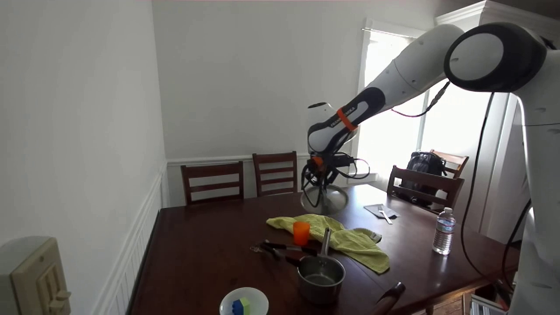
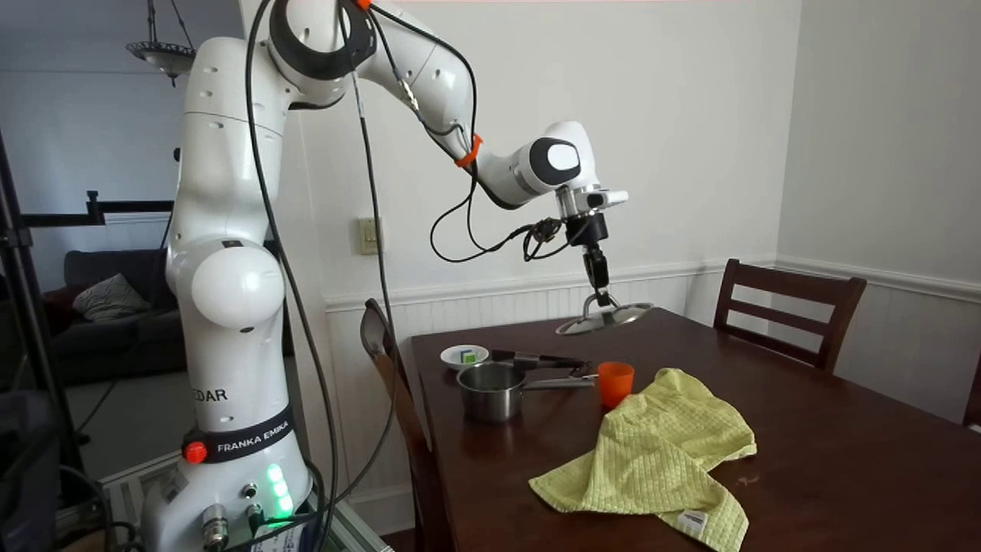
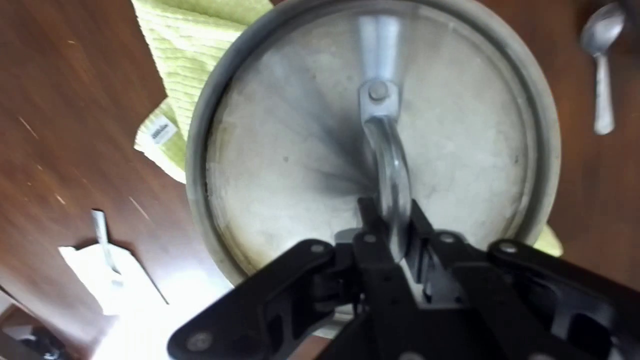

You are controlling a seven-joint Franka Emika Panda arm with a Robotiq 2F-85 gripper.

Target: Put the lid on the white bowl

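Metal lid [image 3: 320, 135], in gripper [image 3: 392, 215]—rim [image 3: 548, 132] above table [image 2: 843, 460]

The surroundings are indicating a dining room in a home. The gripper [image 2: 602, 297] is hanging above a wooden table [image 2: 843, 452]; slatted chairs [image 2: 778, 315] are standing at its edges, apart from the gripper. In an exterior view, white wall panelling [image 2: 490, 310] is running behind the gripper. Well apart from the gripper, a sofa [image 2: 126, 341] is holding a striped cushion [image 2: 113, 297] and a lamp [image 2: 161, 55] is hanging.
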